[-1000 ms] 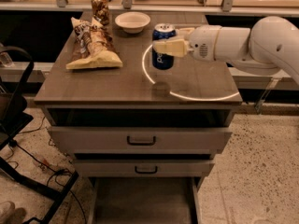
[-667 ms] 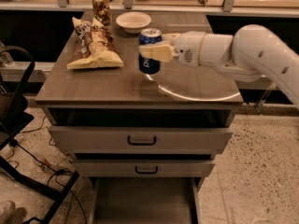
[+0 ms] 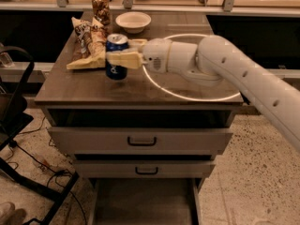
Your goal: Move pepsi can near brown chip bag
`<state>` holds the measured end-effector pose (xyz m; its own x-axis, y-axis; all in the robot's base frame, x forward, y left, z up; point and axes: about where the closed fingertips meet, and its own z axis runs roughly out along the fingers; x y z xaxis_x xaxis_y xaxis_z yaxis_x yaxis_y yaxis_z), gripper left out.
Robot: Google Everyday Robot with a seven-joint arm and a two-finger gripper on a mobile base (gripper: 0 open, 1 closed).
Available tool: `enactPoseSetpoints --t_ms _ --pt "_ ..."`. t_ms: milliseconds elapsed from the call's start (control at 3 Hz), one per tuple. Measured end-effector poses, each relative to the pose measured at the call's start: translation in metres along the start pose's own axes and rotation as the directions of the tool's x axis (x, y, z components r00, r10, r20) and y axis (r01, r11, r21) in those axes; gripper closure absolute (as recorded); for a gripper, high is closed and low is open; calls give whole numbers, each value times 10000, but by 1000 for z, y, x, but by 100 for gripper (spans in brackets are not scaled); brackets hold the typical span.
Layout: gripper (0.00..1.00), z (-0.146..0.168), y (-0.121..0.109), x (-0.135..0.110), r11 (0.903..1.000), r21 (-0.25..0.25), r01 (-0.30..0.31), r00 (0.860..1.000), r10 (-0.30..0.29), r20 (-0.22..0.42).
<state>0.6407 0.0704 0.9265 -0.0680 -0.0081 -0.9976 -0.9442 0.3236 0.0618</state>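
1. The pincer (image 3: 123, 55) is clamped on the pepsi can (image 3: 116, 63). One pale finger runs across the can's front and the other sits behind it. The white arm (image 3: 220, 62) comes in from the side away from the brown chip bag (image 3: 88, 48).
2. The pepsi can stands upright just right of the bag's pale yellow end, camera-wise. Can't tell if it touches the bag, or if its base actually sits on the tabletop (image 3: 140, 86).
3. The bag lies flat, lengthwise, with its yellow end toward the camera.
4. A brownish patterned can (image 3: 101, 8) stands upright just behind the bag's far end.
5. A white bowl (image 3: 133, 21) sits mouth-up, behind and to the right of the bag. It looks empty from this angle.
6. Below the bag's level are three drawers, one above another (image 3: 145, 168). The upper two are shut, so their contents are hidden; the bottom one is open.
7. A bright ring of light (image 3: 197, 97) lies well right of the bag, past the pepsi can.
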Motion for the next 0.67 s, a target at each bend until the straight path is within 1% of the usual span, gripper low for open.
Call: enactPoseSetpoints --t_ms 333,667 --pt "100 33 16 3 9968 -570 557 9984 -563 -83" --pt "100 59 22 21 9922 -659 1059 9931 -1088 -425"
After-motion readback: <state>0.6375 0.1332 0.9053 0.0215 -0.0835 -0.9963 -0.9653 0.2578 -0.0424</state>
